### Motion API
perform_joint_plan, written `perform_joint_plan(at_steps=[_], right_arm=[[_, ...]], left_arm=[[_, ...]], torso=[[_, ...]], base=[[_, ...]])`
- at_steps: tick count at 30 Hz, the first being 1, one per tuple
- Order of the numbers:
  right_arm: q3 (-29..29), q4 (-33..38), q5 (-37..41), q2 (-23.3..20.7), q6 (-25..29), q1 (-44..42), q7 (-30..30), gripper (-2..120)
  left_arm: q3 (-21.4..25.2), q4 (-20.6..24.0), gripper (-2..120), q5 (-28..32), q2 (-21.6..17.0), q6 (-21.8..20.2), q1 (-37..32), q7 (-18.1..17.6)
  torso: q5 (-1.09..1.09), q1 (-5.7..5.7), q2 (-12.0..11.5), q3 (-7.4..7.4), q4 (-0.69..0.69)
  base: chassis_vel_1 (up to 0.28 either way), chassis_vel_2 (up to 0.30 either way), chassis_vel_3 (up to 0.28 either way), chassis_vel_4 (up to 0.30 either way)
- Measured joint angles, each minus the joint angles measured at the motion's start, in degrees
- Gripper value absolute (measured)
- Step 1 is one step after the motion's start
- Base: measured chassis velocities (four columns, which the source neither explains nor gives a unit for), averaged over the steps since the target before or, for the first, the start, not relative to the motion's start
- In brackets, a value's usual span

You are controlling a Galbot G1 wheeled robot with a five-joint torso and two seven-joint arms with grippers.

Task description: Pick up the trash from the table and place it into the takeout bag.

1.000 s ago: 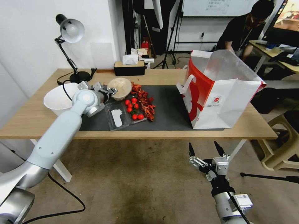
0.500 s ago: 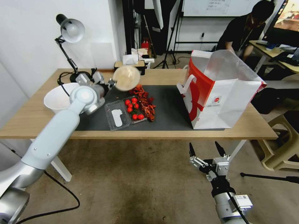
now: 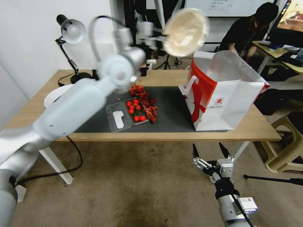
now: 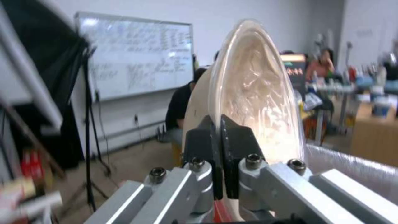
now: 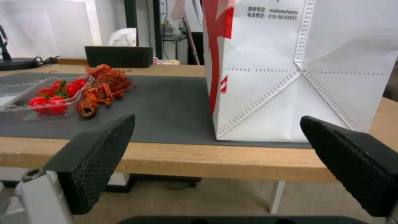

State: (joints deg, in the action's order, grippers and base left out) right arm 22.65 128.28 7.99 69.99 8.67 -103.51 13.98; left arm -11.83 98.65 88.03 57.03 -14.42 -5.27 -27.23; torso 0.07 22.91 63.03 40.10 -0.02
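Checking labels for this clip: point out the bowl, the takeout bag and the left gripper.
bowl (image 3: 185, 32), head view, middle of its inside.
takeout bag (image 3: 238, 104), head view, white front panel.
left gripper (image 4: 218, 132), left wrist view, between fingertips clamping the bowl's rim.

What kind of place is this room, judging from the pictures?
Probably a robotics lab or studio inside an office. A whiteboard hangs on the wall, tripod stands rise behind the table, and a person works at a desk nearby.

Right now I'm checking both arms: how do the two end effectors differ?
The left end effector is shut on the tan bowl's rim, raised beside the bag; the right end effector is open, holding nothing, low before the table. Both have black fingertips.
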Motion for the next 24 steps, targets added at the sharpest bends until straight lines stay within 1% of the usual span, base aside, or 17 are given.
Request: perform_joint_plan(at_steps=[1, 2, 3, 4, 5, 7, 8, 9, 11, 13, 14, 16, 18, 20, 21, 22, 24], right_arm=[[0.0, 0.0, 0.0, 0.0, 0.0, 0.0, 0.0, 100], [0.13, 0.05, -0.03, 0.03, -0.03, -0.06, 0.01, 100], [0.24, 0.18, -0.08, 0.2, -0.1, -0.09, 0.04, 100], [0.37, 0.25, -0.15, 0.38, -0.13, -0.12, 0.08, 100], [0.37, 0.25, -0.15, 0.38, -0.13, -0.12, 0.08, 100], [0.41, 0.27, -0.43, 0.89, -0.13, -0.27, 0.09, 100], [0.46, 0.27, -0.52, 1.09, -0.06, -0.34, 0.09, 100], [0.46, 0.27, -0.52, 1.09, -0.06, -0.34, 0.09, 100], [0.58, 0.24, -0.55, 1.26, 0.07, -0.38, 0.1, 100], [0.69, 0.04, -0.55, 1.36, 0.19, -0.37, 0.13, 100], [0.69, 0.04, -0.55, 1.36, 0.19, -0.37, 0.13, 100], [0.75, -0.29, -0.54, 1.42, 0.28, -0.29, 0.16, 100], [0.75, -0.41, -0.55, 1.42, 0.29, -0.23, 0.16, 100], [0.72, -0.68, -0.54, 1.42, 0.28, 0.05, 0.2, 100], [0.71, -0.84, -0.54, 1.39, 0.24, 0.16, 0.2, 100], [0.71, -0.84, -0.54, 1.39, 0.24, 0.16, 0.2, 100], [0.54, -0.98, -0.54, 1.38, 0.16, 0.21, 0.21, 100]], left_arm=[[0.0, 0.0, 0, 0.0, 0.0, 0.0, 0.0, 0.0], [-3.68, 0.49, 0, -1.99, 0.64, 0.16, 2.81, 1.49], [-10.89, 0.71, 0, -6.57, 1.85, 0.56, 7.25, 4.34], [-15.34, 0.08, 0, -11.1, 2.87, 1.06, 10.26, 6.7], [-15.34, 0.08, 0, -11.1, 2.87, 1.06, 10.26, 6.7], [-21.53, -2.35, 0, -19.57, 5.26, 2.58, 14.48, 10.48], [-23.07, -3.17, 0, -22.03, 6.23, 3.03, 15.39, 11.51], [-23.07, -3.17, 0, -22.03, 6.23, 3.03, 15.39, 11.51], [-24.6, -3.96, 0, -24.89, 7.18, 3.63, 15.82, 12.72], [-26.19, -4.61, 0, -29.38, 6.98, 5.29, 15.75, 15.51], [-26.19, -4.61, 0, -29.38, 6.98, 5.29, 15.75, 15.51], [-26.82, -4.78, 2, -33.65, 6.4, 6.43, 15.03, 17.88], [-26.92, -4.84, 5, -35.01, 6.28, 6.49, 14.82, 18.1], [-27.18, -4.9, 16, -36.48, 6.13, 7.2, 14.54, 17.55], [-27.16, -5.13, 20, -36.48, 6.21, 8.14, 14.5, 16.92], [-27.16, -5.13, 20, -36.48, 6.21, 8.14, 14.5, 16.92], [-26.39, -5.12, 31, -36.16, 6.3, 8.82, 14.15, 15.58]], torso=[[0.0, 0.0, 0.0, 0.0, 0.0], [-0.06, 0.0, 0.0, 0.0, 0.01], [-0.04, 0.0, 0.0, 0.01, 0.0], [-0.05, 0.0, 0.0, 0.01, -0.02], [-0.05, 0.0, 0.0, 0.01, -0.02], [-0.05, 0.0, 0.0, 0.01, 0.01], [-0.07, 0.0, 0.0, 0.01, 0.01], [-0.07, 0.0, 0.0, 0.01, 0.01], [-0.07, 0.0, 0.0, 0.01, 0.02], [-0.07, 0.0, 0.0, 0.01, 0.02], [-0.07, 0.0, 0.0, 0.01, 0.02], [-0.08, 0.0, -0.01, 0.01, 0.03], [-0.08, 0.0, 0.0, 0.01, 0.03], [-0.07, 0.0, -0.01, 0.01, 0.02], [-0.07, 0.0, -0.01, 0.01, 0.02], [-0.07, 0.0, -0.01, 0.01, 0.02], [-0.07, 0.0, -0.01, 0.01, 0.02]], base=[[0.0, 0.0, 0.0, 0.0], [0.0, 0.0, 0.0, 0.0], [0.0, 0.0, 0.0, 0.0], [0.0, 0.0, 0.0, 0.0], [0.0, 0.0, 0.0, 0.0], [0.0, 0.0, 0.0, 0.0], [0.0, 0.0, 0.0, 0.0], [0.0, 0.0, 0.0, 0.0], [0.0, 0.0, 0.0, 0.0], [0.0, 0.0, 0.0, 0.0], [0.0, 0.0, 0.0, 0.0], [0.0, 0.0, 0.0, 0.0], [0.0, 0.0, 0.0, 0.0], [0.0, 0.0, 0.0, 0.0], [0.0, 0.0, 0.0, 0.0], [0.0, 0.0, 0.0, 0.0], [0.0, 0.0, 0.0, 0.0]])
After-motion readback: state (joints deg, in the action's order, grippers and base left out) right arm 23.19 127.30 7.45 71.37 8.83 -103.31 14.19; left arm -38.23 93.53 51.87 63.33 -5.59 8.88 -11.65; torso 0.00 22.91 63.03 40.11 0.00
